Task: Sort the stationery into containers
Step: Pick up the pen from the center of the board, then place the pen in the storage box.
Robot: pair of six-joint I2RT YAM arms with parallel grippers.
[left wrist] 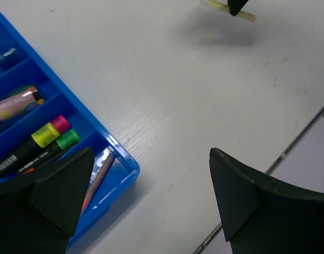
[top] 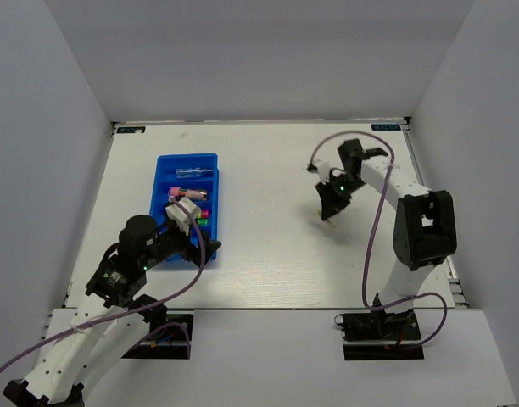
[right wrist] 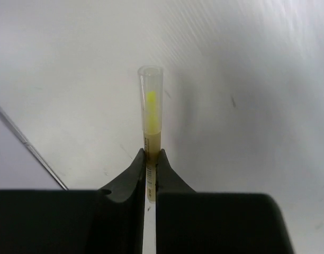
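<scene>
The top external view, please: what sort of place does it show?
Likely a robotics lab test cell: a white table boxed in by plain white walls, the left arm and right arm bolted at its near edge, a blue compartment tray.

We see a white worktop (top: 276,263) with a faint wood grain, and pale walls rise along its far, left and right edges. Directly on it lies a blue tray (top: 187,157), rectangular and split into crosswise compartments. It sits in the left half, clear of every edge, with its long sides running from far to near. Small black labels (top: 131,130) sit at the two far corners.
</scene>
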